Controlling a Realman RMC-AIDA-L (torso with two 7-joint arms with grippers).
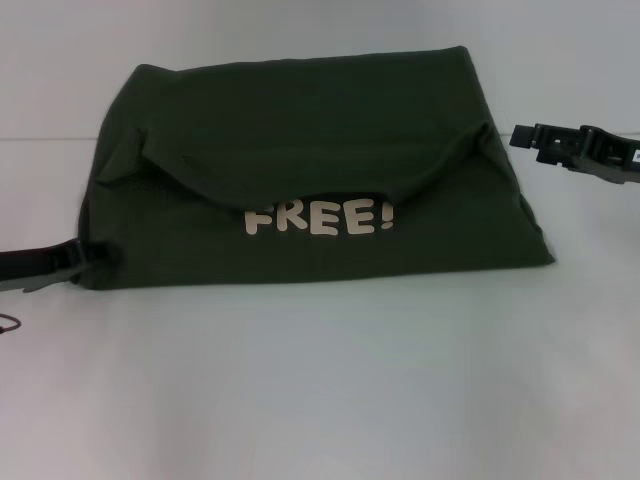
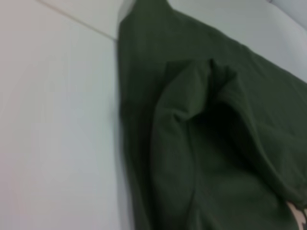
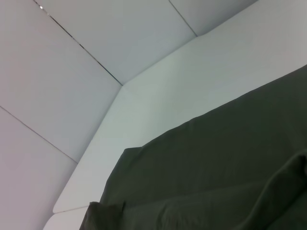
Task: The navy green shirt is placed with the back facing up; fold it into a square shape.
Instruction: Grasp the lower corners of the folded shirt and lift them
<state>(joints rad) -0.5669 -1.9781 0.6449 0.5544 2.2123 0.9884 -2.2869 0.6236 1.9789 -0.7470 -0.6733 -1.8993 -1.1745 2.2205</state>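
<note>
Jaws first: the left gripper [image 1: 78, 256] sits low at the shirt's near left corner, its black tip touching or slipped under the cloth edge, and whether its fingers are spread or pinching the cloth cannot be told. The right gripper [image 1: 528, 137] hangs just off the shirt's right edge, apart from the cloth, holding nothing; the gap between its black fingers cannot be judged. Between them the navy green shirt [image 1: 320, 130] lies on the white table [image 1: 320, 390] as a folded bundle, long axis running left to right, wider along the near edge than the far one. Its soft, matte, dark olive cloth has a top layer folded toward the robot, ending in a curved, sagging flap edge. Below that edge, cream "FREE!" lettering [image 1: 318, 218] shows, reading upright from the robot's side.
</note>
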